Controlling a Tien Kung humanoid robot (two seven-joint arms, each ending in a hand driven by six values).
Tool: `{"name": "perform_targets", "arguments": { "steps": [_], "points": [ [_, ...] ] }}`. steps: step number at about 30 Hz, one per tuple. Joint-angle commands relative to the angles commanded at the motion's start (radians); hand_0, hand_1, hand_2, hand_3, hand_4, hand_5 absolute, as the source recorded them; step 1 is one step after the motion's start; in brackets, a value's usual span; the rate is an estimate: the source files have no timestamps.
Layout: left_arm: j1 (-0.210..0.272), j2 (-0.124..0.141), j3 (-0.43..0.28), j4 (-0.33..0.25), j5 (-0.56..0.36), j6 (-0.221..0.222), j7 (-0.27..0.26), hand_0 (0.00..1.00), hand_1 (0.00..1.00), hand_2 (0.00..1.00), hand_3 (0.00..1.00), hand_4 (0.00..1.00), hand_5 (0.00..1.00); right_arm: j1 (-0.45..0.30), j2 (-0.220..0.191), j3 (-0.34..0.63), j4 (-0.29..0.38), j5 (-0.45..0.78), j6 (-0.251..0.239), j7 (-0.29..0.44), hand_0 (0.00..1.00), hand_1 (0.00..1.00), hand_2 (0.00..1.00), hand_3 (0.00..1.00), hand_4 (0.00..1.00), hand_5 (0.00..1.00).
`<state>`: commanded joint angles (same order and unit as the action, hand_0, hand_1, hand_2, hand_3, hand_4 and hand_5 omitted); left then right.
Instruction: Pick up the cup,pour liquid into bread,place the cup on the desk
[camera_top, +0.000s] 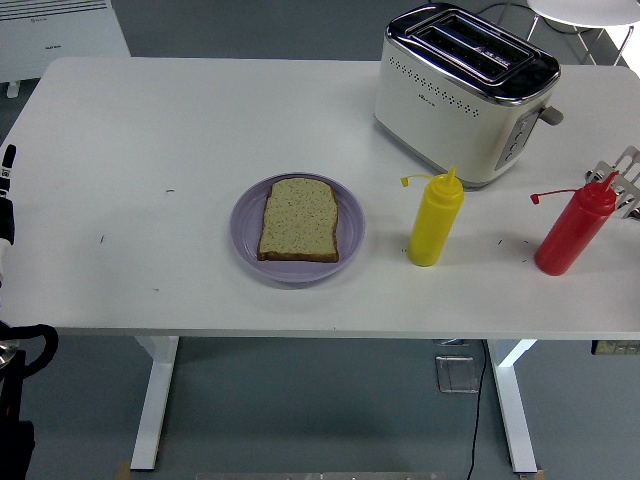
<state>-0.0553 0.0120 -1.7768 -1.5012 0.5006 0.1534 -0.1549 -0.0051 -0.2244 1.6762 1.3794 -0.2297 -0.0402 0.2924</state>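
Bread (298, 219), a single brown-crusted slice with a pale speckled face, lies flat on a round lilac plate (243, 236) near the middle of the white counter (150, 130), somewhat toward its near edge. Just to the right of the plate, apart from it, a yellow plastic squeeze bottle (434, 220) stands upright with its small cap hanging off the nozzle to the left. Further right, close to the counter's right edge, a red plastic squeeze bottle (573, 230) stands tilted slightly, its red cap likewise dangling to the left. Behind the two bottles, in the far right corner, sits a cream and chrome two-slot toaster (463, 90), its slots facing up and its lever on the right-hand end

Part of a silvery metal rack shows at the right edge of the counter, just behind the red bottle's top; the right hand is out of view. Part of the left arm (6, 200) shows at the counter's left edge, its hand out of view
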Motion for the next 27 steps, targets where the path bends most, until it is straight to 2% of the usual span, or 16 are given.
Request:
{"name": "perform_targets", "arguments": {
  "steps": [27],
  "points": [
    [0.0,-0.001,0.0,0.0,0.0,0.0,0.0,0.797,0.747,0.744,0.731,0.449,0.998,-0.003,0.001,0.01,0.001,0.003,-0.002,-0.001,0.776,0.677,0.709,0.726,0.587,0.56]
  ]
}}
